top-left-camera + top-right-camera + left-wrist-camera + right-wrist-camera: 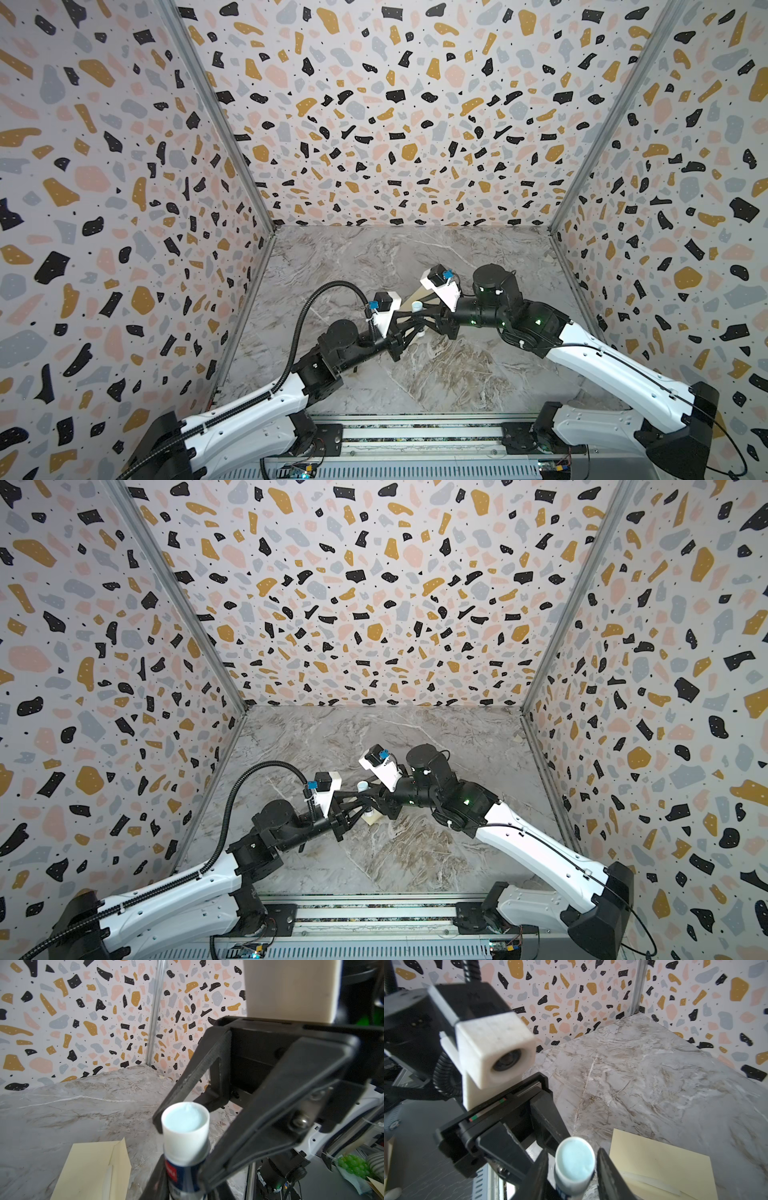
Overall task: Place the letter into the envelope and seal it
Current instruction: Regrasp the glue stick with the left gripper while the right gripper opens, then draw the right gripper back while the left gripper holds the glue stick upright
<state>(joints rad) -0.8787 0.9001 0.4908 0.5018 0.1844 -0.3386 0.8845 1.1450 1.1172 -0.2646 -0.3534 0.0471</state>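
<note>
Glue stick (574,1164), uncapped, stands between both hands: right hand (572,1150) slightly open around it; left hand (552,1152), grip cannot be told. Envelope (654,1167) lies on counter (654,1084) below them; letter unseen, presumably inside; sealing remains.

In a top view, the left arm (249,411) and the right arm (615,370) are being stretched from the lower corners toward the frame's centre. There the wrists are nearly meeting. A glue stick (185,1126) is being gripped low down by the left gripper (414,323). The jaws of the right gripper (428,314) are being held slightly apart on either side of it.
</note>
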